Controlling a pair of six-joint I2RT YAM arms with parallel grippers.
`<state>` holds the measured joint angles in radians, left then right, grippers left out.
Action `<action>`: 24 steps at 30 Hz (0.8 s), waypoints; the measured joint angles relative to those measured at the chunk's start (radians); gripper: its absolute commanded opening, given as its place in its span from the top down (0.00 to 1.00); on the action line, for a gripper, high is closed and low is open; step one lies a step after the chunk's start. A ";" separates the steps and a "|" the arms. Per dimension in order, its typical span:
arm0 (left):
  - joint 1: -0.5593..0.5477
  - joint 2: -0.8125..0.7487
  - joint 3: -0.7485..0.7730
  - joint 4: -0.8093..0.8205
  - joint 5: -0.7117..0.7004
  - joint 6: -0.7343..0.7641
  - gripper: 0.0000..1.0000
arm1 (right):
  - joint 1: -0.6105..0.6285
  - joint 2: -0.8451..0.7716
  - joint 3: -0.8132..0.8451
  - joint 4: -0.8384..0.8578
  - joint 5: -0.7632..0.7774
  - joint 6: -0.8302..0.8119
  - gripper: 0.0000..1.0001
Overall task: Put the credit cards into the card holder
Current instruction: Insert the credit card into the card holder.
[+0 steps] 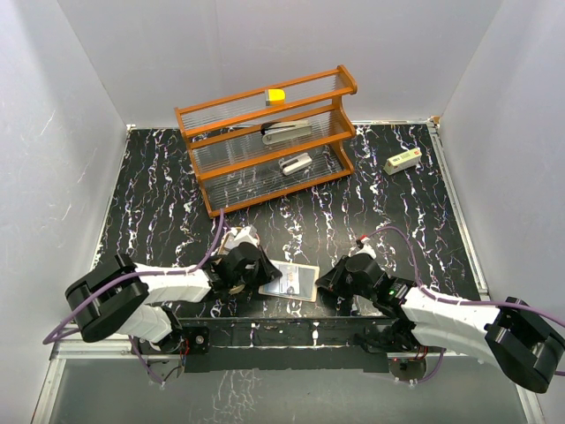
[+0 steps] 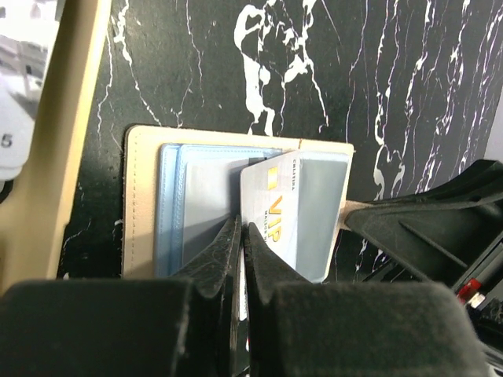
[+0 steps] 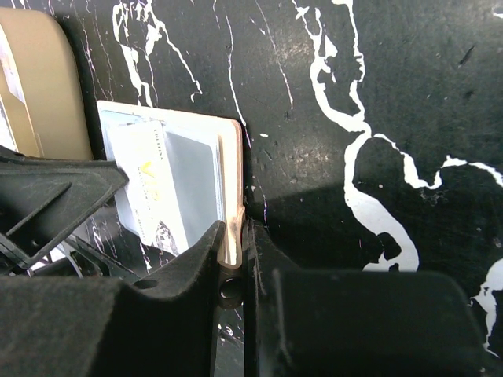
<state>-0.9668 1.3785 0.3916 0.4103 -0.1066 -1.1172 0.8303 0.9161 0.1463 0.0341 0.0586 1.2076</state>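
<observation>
The card holder (image 1: 296, 281), lying open at six o'clock on the table (image 1: 397, 221), is pinched at its three-o'clock edge by the closed right gripper (image 3: 233, 236). One credit card (image 2: 292, 216), clamped in the fully closed left gripper (image 2: 242, 232), is judged only partly pocketed; seating remains.

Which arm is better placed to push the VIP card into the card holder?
Left. The left gripper is shut on the VIP card over the card holder. The right gripper only pinches its edge.
</observation>
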 measured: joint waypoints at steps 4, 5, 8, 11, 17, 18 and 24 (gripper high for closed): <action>-0.008 -0.045 -0.020 -0.032 -0.002 0.011 1.00 | 0.000 0.000 0.000 0.003 0.003 0.002 1.00; -0.009 -0.056 -0.025 -0.040 -0.002 0.014 1.00 | 0.000 0.000 0.000 0.004 0.003 0.003 1.00; -0.011 -0.074 -0.027 -0.064 -0.003 0.026 1.00 | 0.000 0.000 0.000 0.008 0.003 0.003 1.00; -0.011 -0.074 -0.027 -0.066 -0.001 0.037 1.00 | 0.000 0.000 0.000 0.012 0.003 0.002 1.00; -0.011 -0.028 0.014 -0.070 0.022 0.075 1.00 | 0.000 0.000 -0.001 0.013 0.003 0.002 1.00; -0.011 -0.020 0.022 -0.073 0.026 0.083 1.00 | 0.000 0.000 0.000 0.014 0.003 0.002 1.00; -0.011 0.032 0.071 -0.086 0.048 0.115 1.00 | 0.000 0.009 0.000 0.016 0.003 -0.005 1.00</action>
<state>-0.9775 1.4101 0.4629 0.3244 -0.0582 -1.0019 0.8303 0.9249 0.1459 0.0505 0.0612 1.2026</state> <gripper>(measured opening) 0.007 0.107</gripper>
